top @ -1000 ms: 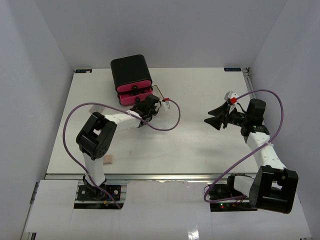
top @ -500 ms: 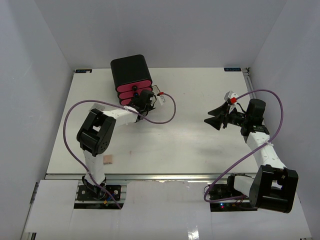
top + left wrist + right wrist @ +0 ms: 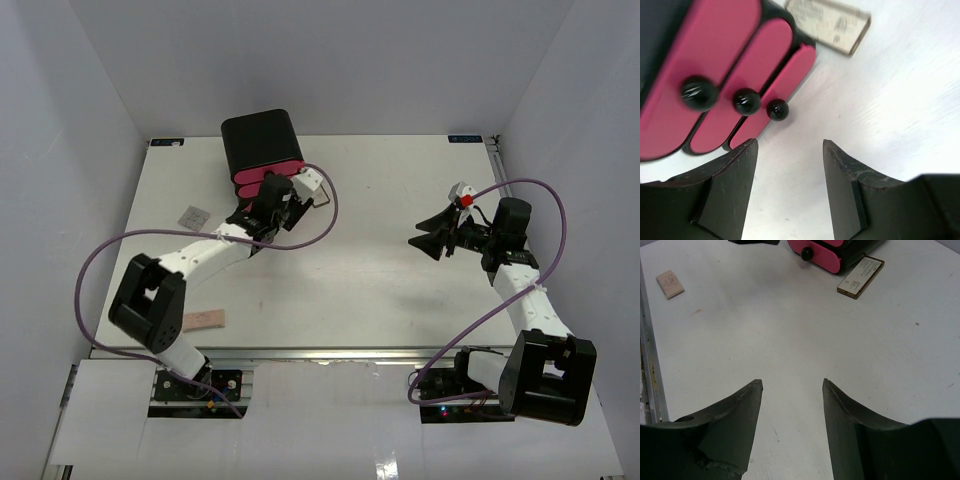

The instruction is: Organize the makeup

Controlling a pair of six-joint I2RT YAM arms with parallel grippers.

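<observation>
Pink drawers (image 3: 760, 60) now flush with black box (image 3: 260, 142); left hand (image 3: 790, 145) nearby, apart; right hand (image 3: 792, 382) apart, empty.

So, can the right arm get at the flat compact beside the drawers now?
Probably yes: the right gripper is open and faces the compact across bare table, though the left gripper hovers close by.

Black box (image 3: 260, 143), pink drawers (image 3: 760, 75), black knobs (image 3: 746, 101); beside box, cream compact (image 3: 860, 277) with dark print; grey palette (image 3: 192, 215); beige-pink pad (image 3: 205, 320).
</observation>
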